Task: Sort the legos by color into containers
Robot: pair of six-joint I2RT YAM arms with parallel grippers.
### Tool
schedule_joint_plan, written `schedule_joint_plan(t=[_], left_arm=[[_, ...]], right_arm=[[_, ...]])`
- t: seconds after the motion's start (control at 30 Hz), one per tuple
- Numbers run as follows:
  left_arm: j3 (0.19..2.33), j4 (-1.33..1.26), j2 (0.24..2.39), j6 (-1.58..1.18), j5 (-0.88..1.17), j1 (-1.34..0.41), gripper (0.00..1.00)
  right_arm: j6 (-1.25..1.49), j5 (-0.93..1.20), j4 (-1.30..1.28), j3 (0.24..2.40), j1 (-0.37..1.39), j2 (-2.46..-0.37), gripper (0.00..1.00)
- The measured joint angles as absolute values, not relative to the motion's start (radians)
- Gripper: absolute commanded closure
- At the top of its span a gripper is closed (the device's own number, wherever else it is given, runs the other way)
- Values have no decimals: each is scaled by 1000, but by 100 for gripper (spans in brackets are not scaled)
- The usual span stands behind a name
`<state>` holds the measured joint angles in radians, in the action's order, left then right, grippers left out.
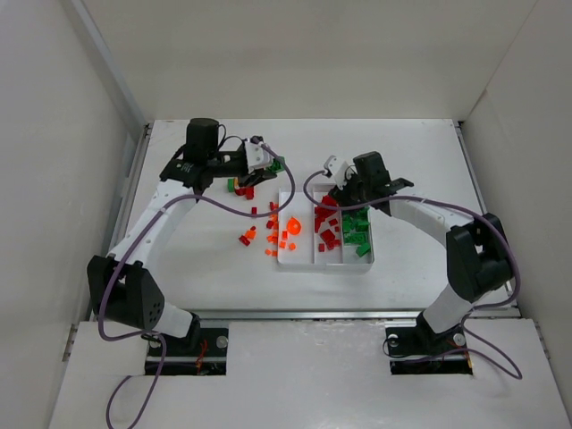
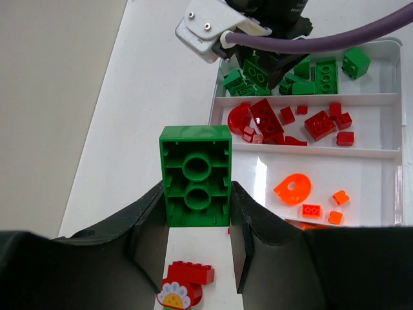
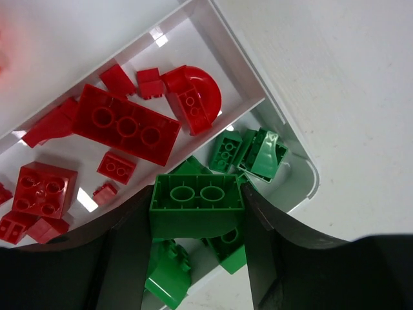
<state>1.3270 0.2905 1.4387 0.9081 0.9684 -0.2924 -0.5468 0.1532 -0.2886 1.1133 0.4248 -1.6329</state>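
Progress of the colour sort, judged at about the midpoint. The white tray [image 1: 322, 267] is seen near the middle of the desk [image 1: 206, 277] and is divided into three long compartments. The green compartment [image 2: 381, 81], on the side of the desk's right edge, is stocked with green legos [image 2: 326, 74]. The middle compartment [image 2: 381, 123] is stocked with red legos [image 2: 319, 124]. The orange compartment [image 2: 381, 187], on the side of the desk's left edge, holds only a few orange pieces [image 2: 292, 189]. No misplaced colour can be made out in any compartment.

The right claw [image 3: 197, 223] is clenched on a green brick [image 3: 196, 197] held over the far end of the green compartment, so a release there is judged to be the step in hand. The left claw [image 2: 197, 223] is clenched on a second green brick [image 2: 196, 171], held above the desk beside the tray's far left corner.

Unsorted legos [image 1: 271, 238], mostly red and orange, are scattered on the desk between the tray and the left edge. A few lie below the left claw, among them a red brick [image 2: 191, 272]. These are judged to be the remaining work.
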Motion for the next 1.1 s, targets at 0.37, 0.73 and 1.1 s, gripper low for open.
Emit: schedule_joint_plan(t=[0.37, 0.73, 1.1], left_arm=[[1262, 270, 1383, 892, 959, -287, 100], [1224, 250, 1366, 893, 956, -281, 100], [1163, 150, 1335, 907, 806, -315, 100]], right_arm=[[-496, 74, -306, 1118, 408, -1665, 36], [-509, 71, -356, 1164, 400, -1628, 4], [-196, 274, -165, 1320, 469, -1392, 0]])
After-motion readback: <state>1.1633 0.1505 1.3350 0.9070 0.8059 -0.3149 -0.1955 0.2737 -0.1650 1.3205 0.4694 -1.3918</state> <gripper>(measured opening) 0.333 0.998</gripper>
